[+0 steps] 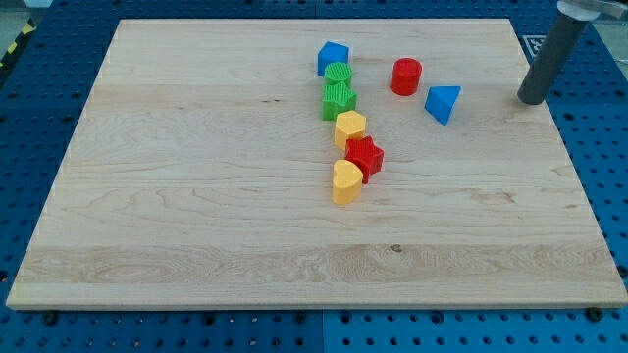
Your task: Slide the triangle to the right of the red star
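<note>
The blue triangle (443, 103) lies on the wooden board at the upper right of the middle. The red star (364, 157) sits lower and to its left, touching a yellow heart (346, 181) below it and a yellow hexagon (349, 127) above it. My tip (531, 99) rests on the board to the right of the triangle, well apart from it, with a gap of bare board between them.
A red cylinder (405, 75) stands just up-left of the triangle. A green star (339, 100), a green round block (338, 74) and a blue block (333, 57) continue the column upward. The board's right edge (567, 147) is near my tip.
</note>
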Available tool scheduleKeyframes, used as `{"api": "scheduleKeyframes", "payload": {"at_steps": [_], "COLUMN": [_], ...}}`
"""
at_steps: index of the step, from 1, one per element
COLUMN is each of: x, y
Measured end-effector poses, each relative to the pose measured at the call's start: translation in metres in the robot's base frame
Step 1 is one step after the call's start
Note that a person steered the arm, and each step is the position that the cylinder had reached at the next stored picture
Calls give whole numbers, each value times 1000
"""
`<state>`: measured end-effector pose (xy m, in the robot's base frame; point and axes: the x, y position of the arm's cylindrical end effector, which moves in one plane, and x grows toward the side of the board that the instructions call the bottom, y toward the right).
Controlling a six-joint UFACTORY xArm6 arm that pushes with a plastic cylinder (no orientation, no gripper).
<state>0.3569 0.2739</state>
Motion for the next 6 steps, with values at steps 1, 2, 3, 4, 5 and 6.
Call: {"api": "scheduleKeyframes", "payload": {"at_steps": [1, 2, 3, 4, 5, 6], "x": [-3, -3, -3, -12, -34, -22], "y": [-28, -76, -83, -93, -118, -128]}}
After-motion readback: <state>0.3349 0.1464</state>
